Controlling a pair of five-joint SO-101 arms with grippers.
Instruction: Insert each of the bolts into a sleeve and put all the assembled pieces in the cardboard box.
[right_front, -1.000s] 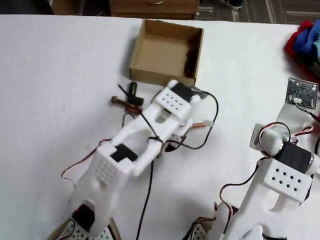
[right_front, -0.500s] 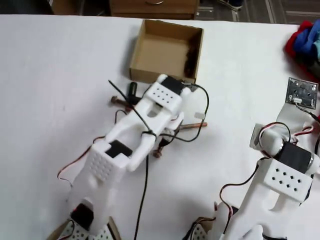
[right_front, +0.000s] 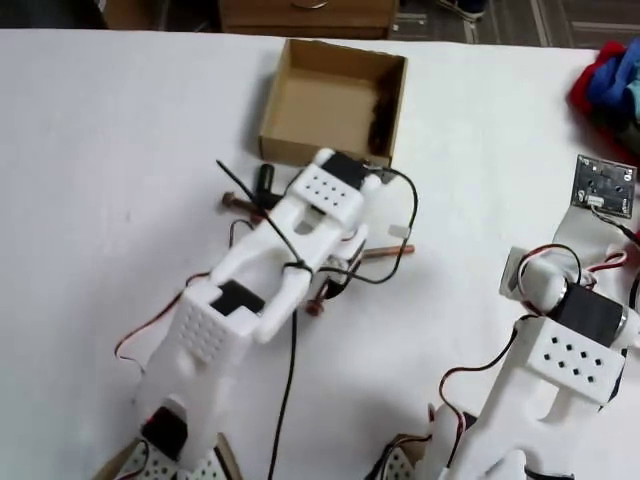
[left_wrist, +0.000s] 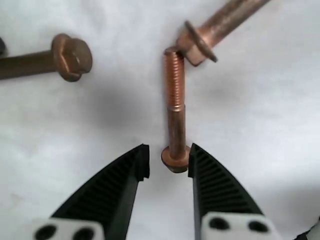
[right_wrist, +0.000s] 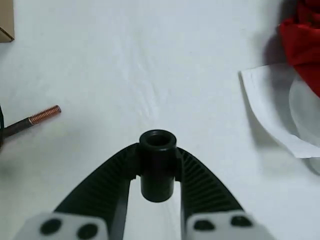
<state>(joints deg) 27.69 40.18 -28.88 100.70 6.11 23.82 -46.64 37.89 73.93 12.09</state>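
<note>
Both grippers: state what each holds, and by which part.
Right gripper is shut on the black sleeve, pinching its side wall. Left gripper holds nothing; it stands open around the head of a bolt.

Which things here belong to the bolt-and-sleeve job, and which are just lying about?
Job: cardboard box; copper bolts; black sleeve.
Lying about: red and blue cloth; circuit board; white paper.

My left arm (right_front: 215, 330) and right arm (right_front: 565, 365) are blocky white shells with grids of small round holes, black motor blocks and loose red, black and white cables, and my fingers (left_wrist: 122, 190) are black ribbed wedges on white bases.
</note>
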